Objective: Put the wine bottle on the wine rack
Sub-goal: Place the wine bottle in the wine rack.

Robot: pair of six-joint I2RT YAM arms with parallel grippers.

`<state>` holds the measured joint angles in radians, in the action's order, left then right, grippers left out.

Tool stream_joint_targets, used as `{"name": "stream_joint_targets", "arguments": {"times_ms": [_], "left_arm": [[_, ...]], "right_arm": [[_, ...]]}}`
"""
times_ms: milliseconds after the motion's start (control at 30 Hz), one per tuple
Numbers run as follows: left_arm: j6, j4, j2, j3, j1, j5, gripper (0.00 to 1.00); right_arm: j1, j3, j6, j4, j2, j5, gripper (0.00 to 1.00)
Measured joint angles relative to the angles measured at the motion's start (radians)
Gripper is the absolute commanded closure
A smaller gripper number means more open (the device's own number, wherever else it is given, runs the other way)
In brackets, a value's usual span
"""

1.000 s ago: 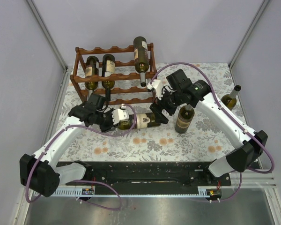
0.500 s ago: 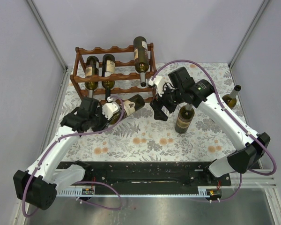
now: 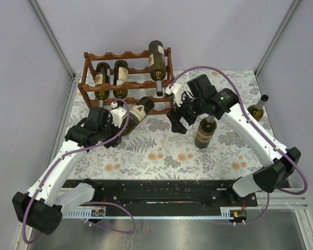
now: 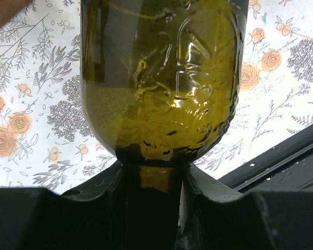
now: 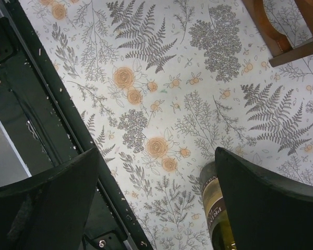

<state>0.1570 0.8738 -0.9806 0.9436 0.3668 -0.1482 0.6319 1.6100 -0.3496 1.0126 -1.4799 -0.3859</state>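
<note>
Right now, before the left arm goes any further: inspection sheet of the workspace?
Surface: floral tablecloth, no spills seen.
Job's things: wooden rack at back left with three bottles on it; held bottle tilted, base toward the rack's lower front, not yet seated.
Clutter: standing bottle beside the right gripper; another bottle at the right edge.
Grippers: left gripper shut on the held bottle's neck; right gripper open, empty.
Cables: purple cables loop along both arms.
Surroundings: plain walls, metal frame posts.

You have one floral table cover [image 3: 146, 148], white with orange roses and grey ferns. On it stand a dark-labelled upright bottle [image 3: 205, 133] right of centre and a second bottle [image 3: 255, 110] near the right wall. One black rail [image 3: 161, 195] runs along your near edge.
</note>
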Motion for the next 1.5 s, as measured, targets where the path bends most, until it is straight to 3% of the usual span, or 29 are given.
{"name": "stream_joint_targets", "arguments": {"times_ms": [533, 900, 1500], "left_arm": [[-0.166, -0.1, -0.031, 0.006, 0.016, 0.047, 1.0], [-0.215, -0.117, -0.031, -0.014, 0.019, 0.048, 1.0], [-0.227, -0.148, -0.025, -0.062, 0.005, 0.067, 1.0]], "right_arm": [[-0.115, 0.039, 0.002, -0.209, -0.067, 0.134, 0.01], [-0.209, -0.093, -0.039, -0.496, -0.11, 0.019, 0.0], [-0.237, -0.051, -0.061, -0.661, -0.308, -0.072, 0.0]]}}
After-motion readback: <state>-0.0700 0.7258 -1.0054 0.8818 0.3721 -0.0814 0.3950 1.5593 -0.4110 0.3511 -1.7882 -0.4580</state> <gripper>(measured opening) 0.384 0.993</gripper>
